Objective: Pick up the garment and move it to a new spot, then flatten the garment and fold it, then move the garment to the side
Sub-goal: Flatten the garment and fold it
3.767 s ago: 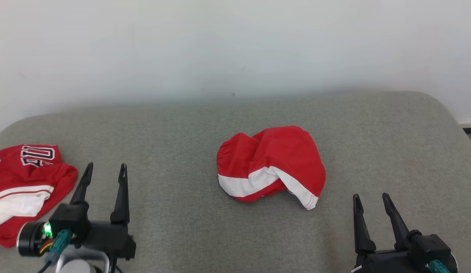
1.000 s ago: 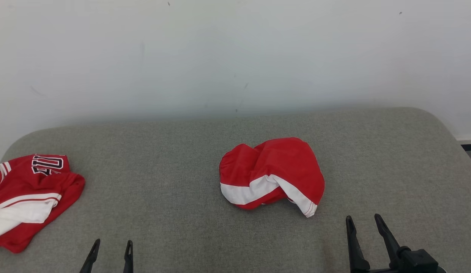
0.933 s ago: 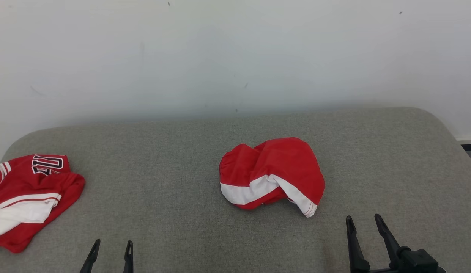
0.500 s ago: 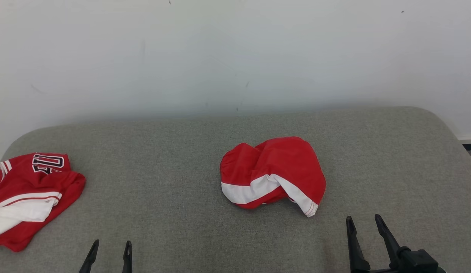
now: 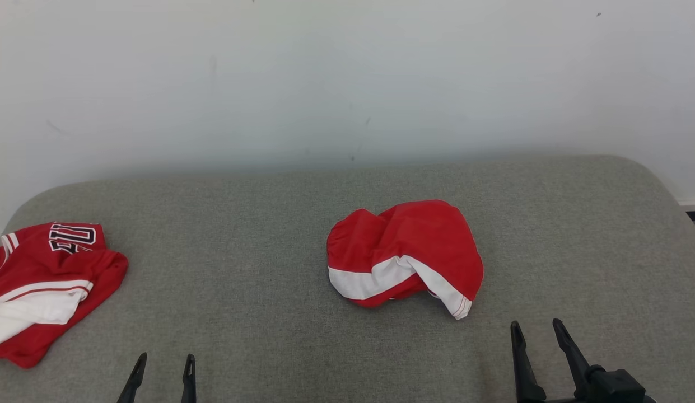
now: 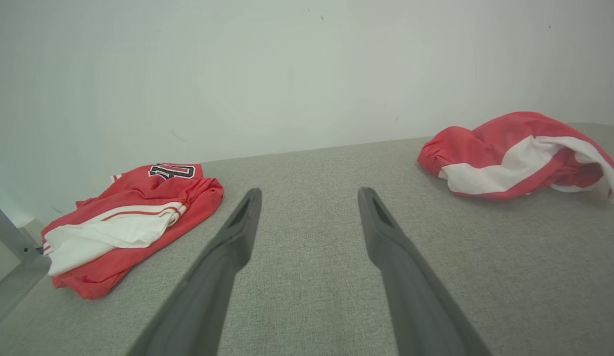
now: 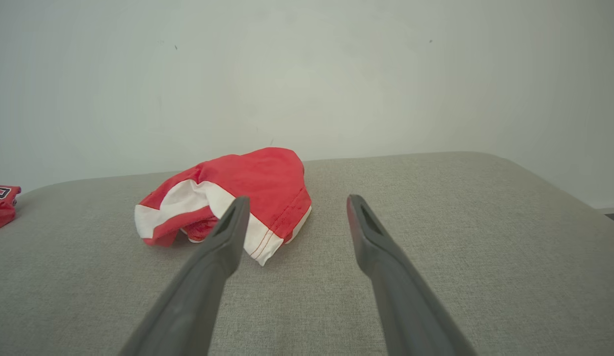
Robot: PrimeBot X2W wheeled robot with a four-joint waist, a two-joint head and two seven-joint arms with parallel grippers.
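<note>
Both hands sit low at the near edge, and neither has anything in it. The left hand has its two fingers spread wide over bare grey surface. The right hand is the same, fingers parted with nothing between them. I read that as a ready stance, opened in advance so either one can go straight in.

The garment lies in the middle of the surface, well short of the wall. It's a red bundle crumpled in on itself, with a white band across its near side. One hemmed corner pokes out toward the right hand, and that loose corner looks like the natural place to pinch, since the rest is bunched with no clean edge showing.

The right hand is the nearer of the two. Its wrist view has the bundle just beyond its left fingertip, so I'd expect the pick-up to come from that side.

Over at the far left edge is a jersey, loosely heaped with its lettering up, well apart from the garment. It seems parked out of the way, leaving the middle free for flattening. By the look of it, the first lift has not begun.
</note>
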